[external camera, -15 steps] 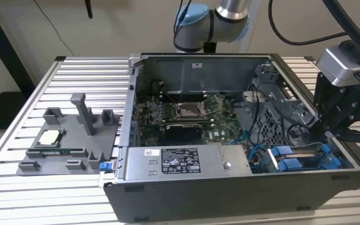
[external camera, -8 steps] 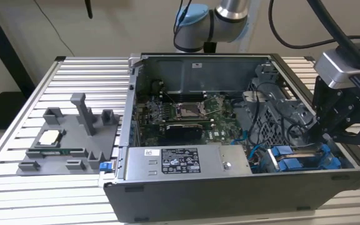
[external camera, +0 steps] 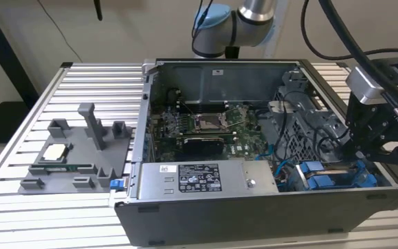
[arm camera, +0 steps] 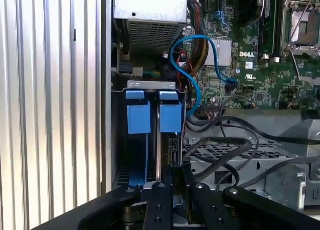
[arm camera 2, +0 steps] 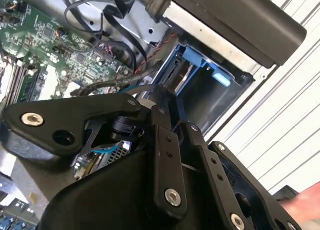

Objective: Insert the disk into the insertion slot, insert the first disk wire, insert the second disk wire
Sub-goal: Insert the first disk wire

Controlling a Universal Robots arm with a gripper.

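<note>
**End effector at the drive bay, with the disk apparently seated**

In the exterior view the open computer case (external camera: 254, 223) lay on the slatted worktop (external camera: 88, 83). The end effector (external camera: 365, 154) reached down into the case at about 4 o'clock. The end effector was nearly closed, but whether it had hold of anything could not be told.

In the first wrist view the disk (arm camera: 170, 117), in its blue carrier, stood on edge inside the insertion slot (arm camera: 150, 84). It was in line with the end effector (arm camera: 174, 177) and just beside a second blue carrier (arm camera: 138, 117).

Judged from this, the disk insertion was complete or nearly so, and the first wire step was probably in hand. Whether either wire was already plugged in could not be told. That step would call for fine alignment of a small connector in a space crowded by black cables (arm camera: 225, 140).

The first wrist view showed the two carriers side by side, and a blue cable (arm camera: 197, 64) looping from the motherboard (arm camera: 260, 64) toward the bay. The second wrist view gave the disk's silver face (arm camera 2: 186, 75) inside its blue frame, beyond the end effector (arm camera 2: 159, 102). The exterior view added the power-supply box (external camera: 206, 179) at 6 o'clock in the case and a grey fixture (external camera: 81, 155) at 9 o'clock on the worktop.
</note>
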